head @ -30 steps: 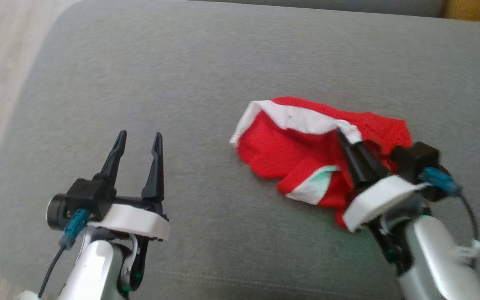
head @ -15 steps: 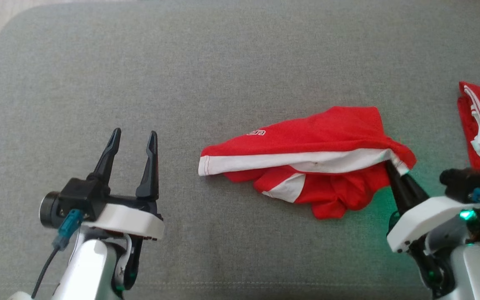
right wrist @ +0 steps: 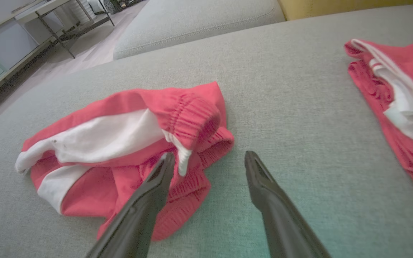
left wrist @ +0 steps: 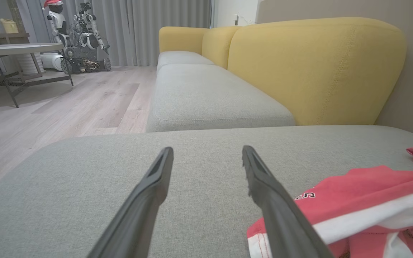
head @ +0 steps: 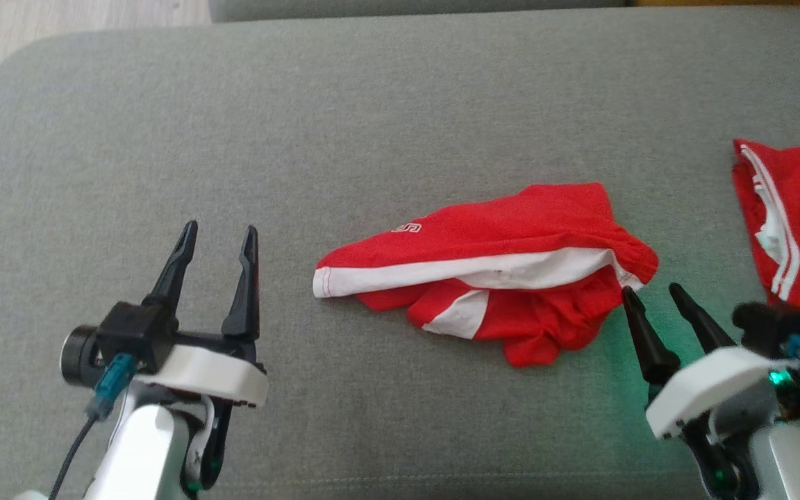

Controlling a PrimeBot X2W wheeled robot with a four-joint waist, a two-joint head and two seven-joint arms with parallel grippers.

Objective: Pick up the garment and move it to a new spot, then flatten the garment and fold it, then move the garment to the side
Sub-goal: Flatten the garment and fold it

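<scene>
We note the crumpled red shorts with white side panels and an elastic waistband [head: 504,271] lying loose on the grey fabric seat cushion [head: 372,104], a little right of its centre, with white lettering showing on the upper leg.

Right gripper [head: 650,289]: jaws spread wide, nothing between them. Its fingertips sit just beside the waistband end of the shorts. In the right wrist view one finger overlaps the bunched red cloth; we cannot tell whether it touches.

Left gripper [head: 220,228]: jaws equally wide, empty, above bare cushion, well apart from the shorts on their left side.

A second red garment with white stripes [head: 799,208] lies at the cushion's right edge, apart from the shorts.

Surface: woven grey upholstery with a rounded corner, and a green glow on it near the right wrist.

Room: mustard-yellow sofa backrest [left wrist: 317,68], another grey seat section [left wrist: 210,96], pale wood plank floor [left wrist: 66,107], grey curtains [left wrist: 156,28], a metal-legged table [left wrist: 13,48] and a parked robot in a red Santa hat [left wrist: 57,18].
</scene>
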